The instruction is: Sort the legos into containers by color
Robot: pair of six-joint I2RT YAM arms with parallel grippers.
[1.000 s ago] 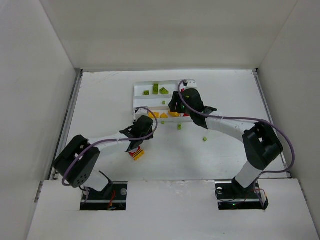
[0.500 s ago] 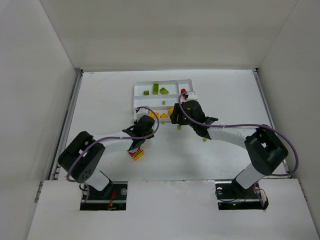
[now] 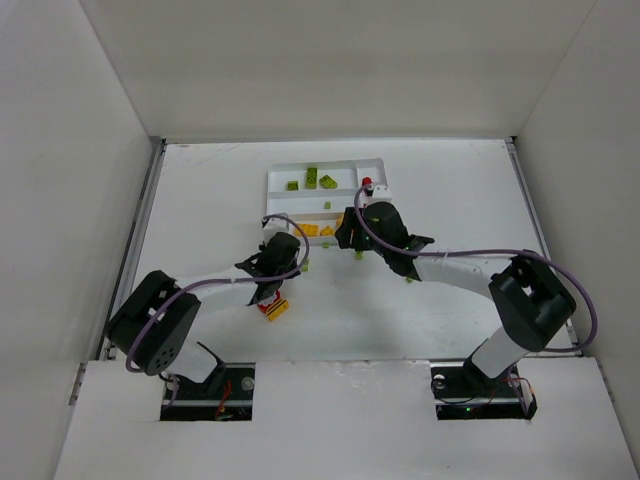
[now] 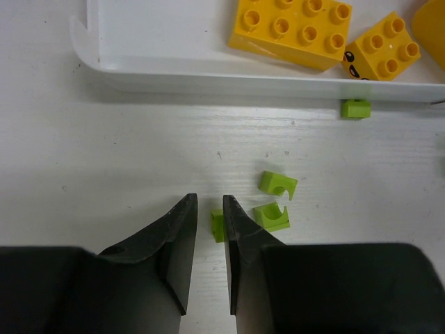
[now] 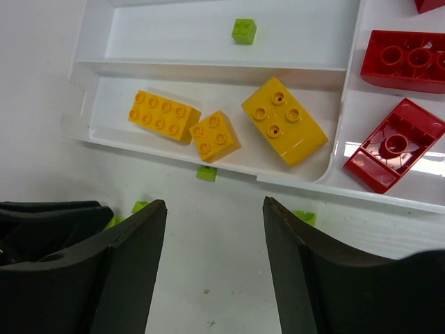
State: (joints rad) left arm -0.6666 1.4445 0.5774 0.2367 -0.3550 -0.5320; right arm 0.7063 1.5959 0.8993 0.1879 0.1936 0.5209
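Observation:
The white tray (image 3: 272, 182) holds lime legos (image 3: 312, 178) in its far slot, yellow ones (image 5: 284, 121) in the near slot and red ones (image 5: 409, 60) in the crosswise slot. My left gripper (image 4: 210, 209) is low over the table in front of the tray, its jaws a narrow gap apart. A tiny lime lego (image 4: 217, 226) lies at the tips against the right finger. Two more lime bits (image 4: 278, 183) lie beside it. My right gripper (image 5: 214, 209) is wide open and empty, just in front of the tray's near edge.
A red and yellow clump (image 3: 274, 308) lies on the table near the left arm. Tiny lime bits sit by the tray's near wall (image 5: 206, 173), beside my right finger (image 5: 304, 217) and further right (image 3: 408, 277). The left gripper (image 5: 49, 216) is close beside my right gripper.
My right gripper has drawn back from over the tray to the table in front of it. My left gripper has shifted slightly to the left.

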